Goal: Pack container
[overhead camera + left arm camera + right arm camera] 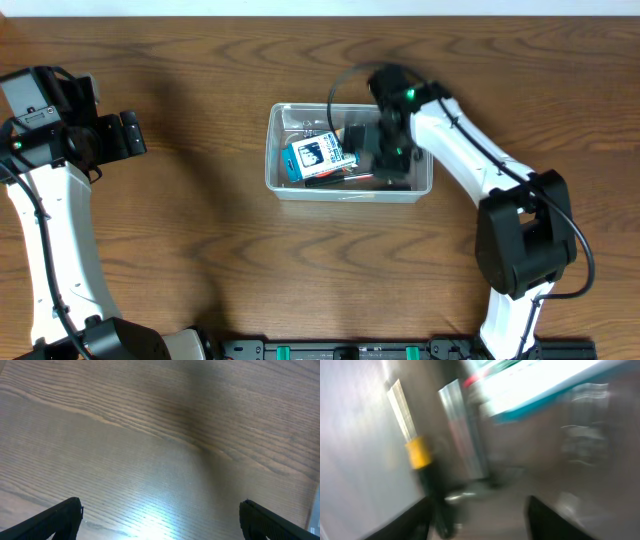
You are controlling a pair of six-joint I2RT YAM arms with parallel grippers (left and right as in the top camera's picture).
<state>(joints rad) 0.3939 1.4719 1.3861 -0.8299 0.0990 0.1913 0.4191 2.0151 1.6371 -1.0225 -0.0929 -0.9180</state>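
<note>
The clear plastic container [277,150] stands in the middle of the table. It holds a blue-and-white printed box [315,154], red-handled tools and dark items. My right gripper [384,148] is inside the container's right half. In the blurred right wrist view its fingers [480,520] are apart with nothing between them, next to a tool with a yellow band [418,452] and a metal piece [462,435]. My left gripper [128,135] is far left over bare table, open and empty; its fingertips [160,520] show wide apart in the left wrist view.
The wooden table [200,260] surrounds the container. The right arm [470,150] reaches in from the right side. The left arm [50,220] stands along the left edge. A black rail [380,350] runs along the front edge.
</note>
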